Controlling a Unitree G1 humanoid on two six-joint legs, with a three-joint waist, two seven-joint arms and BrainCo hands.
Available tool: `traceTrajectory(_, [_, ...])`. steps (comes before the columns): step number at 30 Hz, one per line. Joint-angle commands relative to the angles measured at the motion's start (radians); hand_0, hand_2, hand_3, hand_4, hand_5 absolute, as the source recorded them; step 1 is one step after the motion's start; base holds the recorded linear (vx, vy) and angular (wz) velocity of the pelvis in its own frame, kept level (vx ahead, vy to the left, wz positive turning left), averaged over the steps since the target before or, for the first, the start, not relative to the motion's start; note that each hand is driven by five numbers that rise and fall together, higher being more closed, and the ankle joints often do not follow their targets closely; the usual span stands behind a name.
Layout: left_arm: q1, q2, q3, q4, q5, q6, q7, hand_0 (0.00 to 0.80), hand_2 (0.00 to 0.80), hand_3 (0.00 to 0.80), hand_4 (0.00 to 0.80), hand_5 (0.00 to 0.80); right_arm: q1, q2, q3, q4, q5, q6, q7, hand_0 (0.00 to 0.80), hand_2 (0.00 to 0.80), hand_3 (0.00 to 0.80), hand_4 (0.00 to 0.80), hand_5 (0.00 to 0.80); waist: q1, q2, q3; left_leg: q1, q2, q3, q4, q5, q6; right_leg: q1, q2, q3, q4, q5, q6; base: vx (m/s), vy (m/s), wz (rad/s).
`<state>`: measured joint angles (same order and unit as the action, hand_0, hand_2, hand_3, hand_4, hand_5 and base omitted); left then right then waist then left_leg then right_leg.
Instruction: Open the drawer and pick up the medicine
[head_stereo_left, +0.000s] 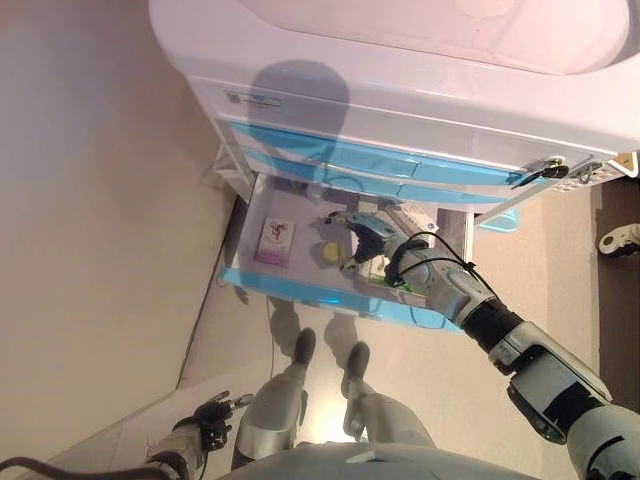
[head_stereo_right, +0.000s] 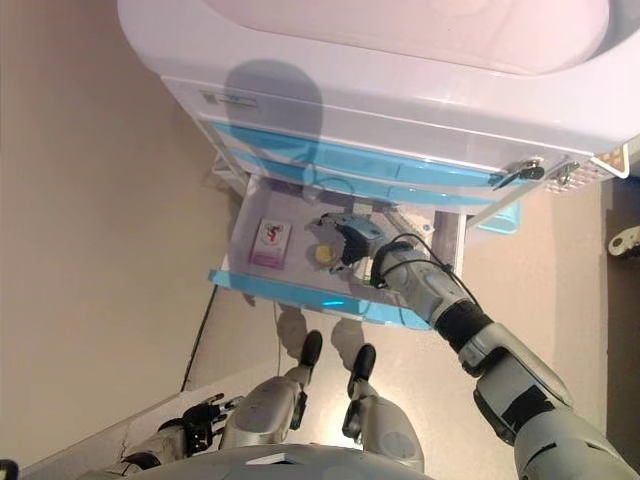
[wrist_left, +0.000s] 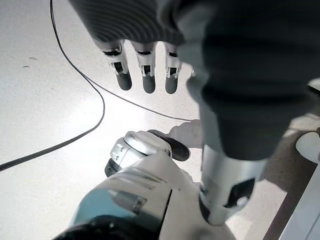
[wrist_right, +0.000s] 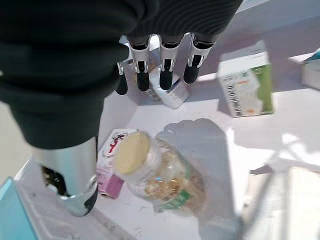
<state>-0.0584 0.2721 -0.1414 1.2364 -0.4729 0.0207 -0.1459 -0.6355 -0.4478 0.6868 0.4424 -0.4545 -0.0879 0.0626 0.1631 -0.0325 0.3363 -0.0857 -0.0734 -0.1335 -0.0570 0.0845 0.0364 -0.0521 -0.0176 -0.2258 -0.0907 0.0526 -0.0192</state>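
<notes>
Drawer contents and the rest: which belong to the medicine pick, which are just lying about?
Job:
open drawer
clear jar with yellow lid
green-and-white box
pink-and-white box
small box by the fingers
right hand, open above the jar

Lying about:
left hand, open, low over floor
cabinet's shut upper drawers

We see our right hand (wrist_right: 150, 60) hanging with straight fingers over a yellow-lidded jar (wrist_right: 155, 172), a pink box (wrist_right: 111, 165) and a green-and-white box (wrist_right: 246, 85).
</notes>
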Motion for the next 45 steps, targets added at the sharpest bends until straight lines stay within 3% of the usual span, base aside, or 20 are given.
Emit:
traceTrajectory(1, [-0.007,-0.009,-0.043,0.03,-0.003,0.015,-0.003,0.0,0.0,0.0,0.0,0.0,-0.056,0.035,0.056,-0.025,-0.016,-0.02,-0.014,0.0,0.0,0.0,0.0,0.0,0.022,-0.012,-0.023,-0.049,-0.021,0.051,0.023,-0.043,-0.008,-0.064,-0.052,0.017,0.136,-0.038,0.048,-0.002,-0.006,0.04])
traceTrajectory(45, [-0.024,-0.008,-0.042,0.026,0.014,0.014,-0.011,0.0,0.0,0.0,0.0,0.0,-0.055,0.071,0.056,0.097,-0.092,-0.004,-0.045,0.0,0.0,0.0,0.0,0.0,0.034,-0.013,-0.02,-0.058,-0.021,0.044,0.016,-0.037,-0.005,-0.075,-0.052,0.009,0.134,-0.032,0.05,0.0,0.0,0.0])
